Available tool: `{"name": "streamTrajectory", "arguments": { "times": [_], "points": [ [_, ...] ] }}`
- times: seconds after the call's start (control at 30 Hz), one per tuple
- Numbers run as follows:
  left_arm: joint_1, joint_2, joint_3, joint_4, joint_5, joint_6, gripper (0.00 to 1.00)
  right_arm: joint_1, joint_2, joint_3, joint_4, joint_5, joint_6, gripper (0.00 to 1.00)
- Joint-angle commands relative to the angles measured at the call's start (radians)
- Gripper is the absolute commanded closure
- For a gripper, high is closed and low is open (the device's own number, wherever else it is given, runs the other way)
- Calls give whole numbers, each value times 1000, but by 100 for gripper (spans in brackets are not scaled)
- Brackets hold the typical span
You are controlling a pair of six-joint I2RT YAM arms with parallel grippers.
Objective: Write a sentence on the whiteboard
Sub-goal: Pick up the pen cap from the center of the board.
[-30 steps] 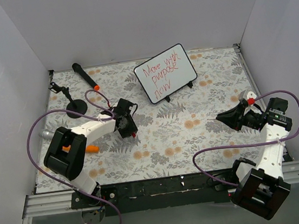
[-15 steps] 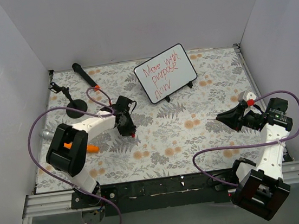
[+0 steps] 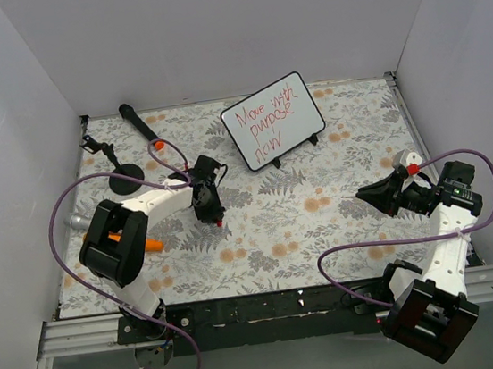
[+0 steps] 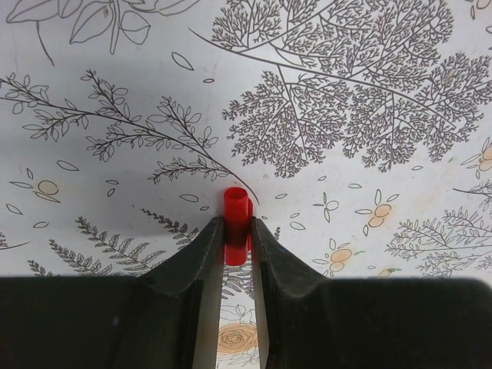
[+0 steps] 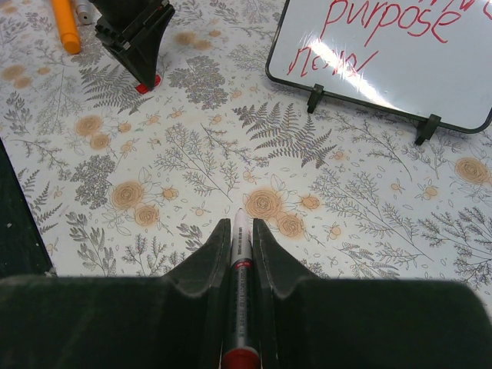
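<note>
left end effector [image 4: 236,224] — clamps red cap [image 4: 236,201] | right end effector [image 5: 240,224] — grips marker [image 5: 240,269]

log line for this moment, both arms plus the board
left fingers: pinching red cap | right fingers: shut on marker | whiteboard: propped on feet | sentence: written in red
</note>
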State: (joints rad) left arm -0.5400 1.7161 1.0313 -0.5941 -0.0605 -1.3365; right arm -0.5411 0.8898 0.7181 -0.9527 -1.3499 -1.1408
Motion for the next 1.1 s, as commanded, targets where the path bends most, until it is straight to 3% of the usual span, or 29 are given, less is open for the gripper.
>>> {"name": "streamTrajectory", "arguments": {
  "times": [0.0,0.17,0.37,0.7,1.07],
  "points": [
    [-17,46,-37,-79,7,71,90,4,-11,40,-23,-26,-17,99],
    [-18,36,-10,-50,59,151,94,4,-9,40,-21,-25,-17,99],
    [-64,51,61,-30,139,328,90,4,-5,34,-8,-25,-4,99],
    [-185,166,170,-13,99,555,88,4,1,15,28,-22,32,99],
    [-202,203,200,-82,36,556,75,4,5,-5,80,-15,82,99]
  ]
}}
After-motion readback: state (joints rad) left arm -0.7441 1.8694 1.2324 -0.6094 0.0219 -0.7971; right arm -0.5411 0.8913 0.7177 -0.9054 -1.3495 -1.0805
